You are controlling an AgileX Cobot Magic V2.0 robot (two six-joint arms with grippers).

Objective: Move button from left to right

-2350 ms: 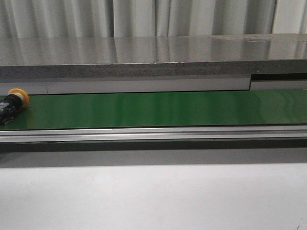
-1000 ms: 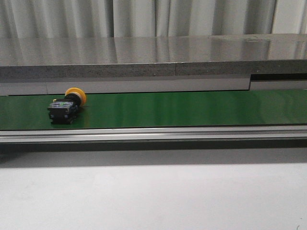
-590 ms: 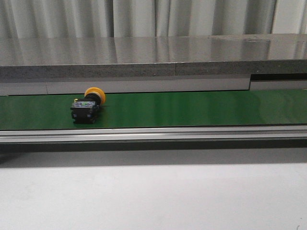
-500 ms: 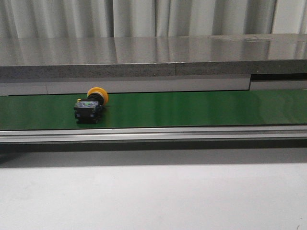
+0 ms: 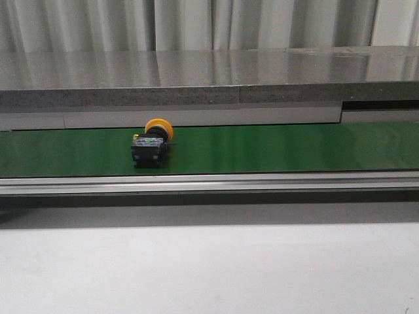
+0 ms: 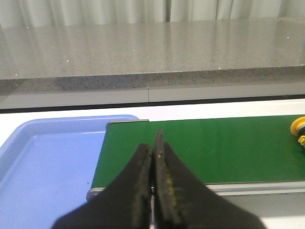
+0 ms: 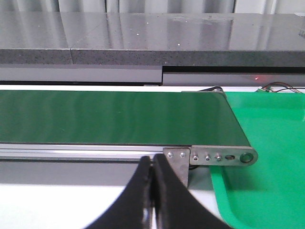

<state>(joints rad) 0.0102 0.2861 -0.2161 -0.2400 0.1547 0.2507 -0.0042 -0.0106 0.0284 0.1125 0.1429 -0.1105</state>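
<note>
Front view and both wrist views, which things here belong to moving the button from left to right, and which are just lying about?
Part of the job:
button
green belt
left tool, shut
right tool, shut

Just there:
blue tray
green tray
grey counter
curtain

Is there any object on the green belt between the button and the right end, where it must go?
Nothing visible stands in the way. The button lies on the green belt, left of the middle, and the belt to its right is bare up to its end beside the green tray.
</note>
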